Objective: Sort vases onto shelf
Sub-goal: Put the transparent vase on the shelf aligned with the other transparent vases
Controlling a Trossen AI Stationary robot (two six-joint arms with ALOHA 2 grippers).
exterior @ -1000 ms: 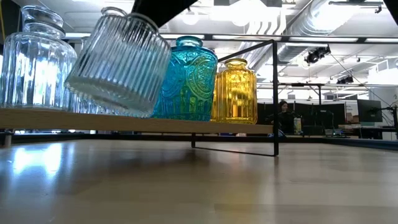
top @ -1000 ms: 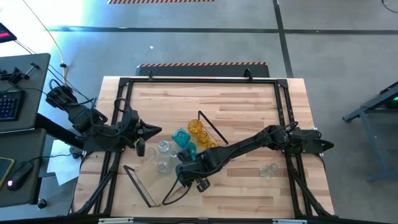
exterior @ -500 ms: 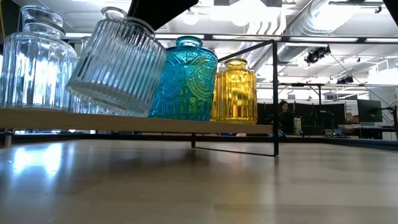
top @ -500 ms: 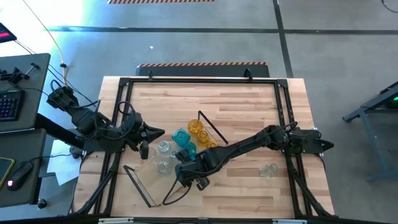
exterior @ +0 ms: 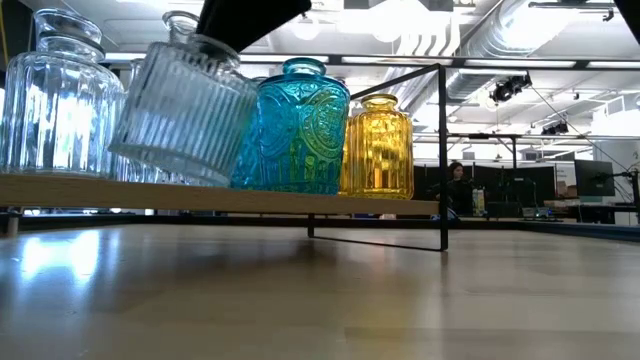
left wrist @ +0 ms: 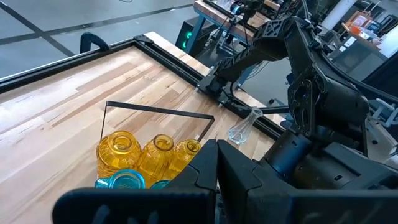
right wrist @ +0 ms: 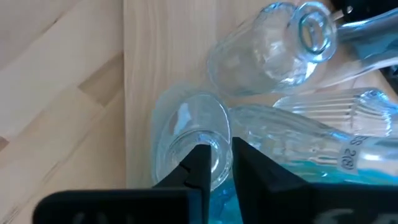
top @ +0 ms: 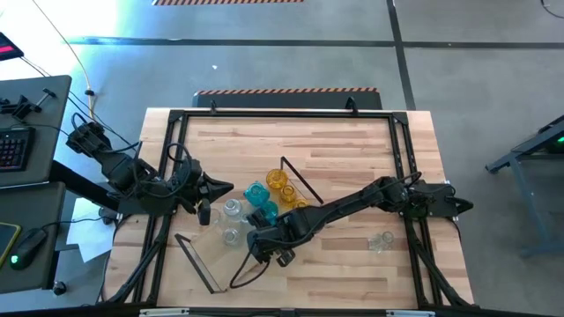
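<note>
My right gripper (top: 262,239) is over the shelf and shut on a clear ribbed vase (exterior: 185,110), which tilts above the light-wood shelf board (exterior: 330,202). On the board a teal vase (exterior: 300,125), a yellow vase (exterior: 378,145) and another clear vase (exterior: 50,95) stand on their bases. In the high view the yellow vases (top: 280,183), teal vases (top: 257,197) and clear vases (top: 231,210) stand in a row. My left gripper (top: 225,187) is shut and empty, left of the row. My right gripper holds the clear ribbed vase by the rim of its mouth (right wrist: 214,146). One finger (right wrist: 198,163) seems to be inside the mouth and the other (right wrist: 252,165) outside. The fingers come from above. The vase hangs tilted, its lower edge (exterior: 215,182) at the board; whether it touches, I cannot tell.
One slim clear vase (top: 381,240) stands on the tabletop toward the right edge; it also shows in the left wrist view (left wrist: 239,127). Black wire frames (top: 300,183) stand at the shelf's ends. A black frame rail (top: 282,113) runs around the table.
My right gripper has shifted a little along the shelf, away from the teal vase. The clear ribbed vase has swung with it: its lower edge has drawn back from the teal vase and it stands a little more upright.
</note>
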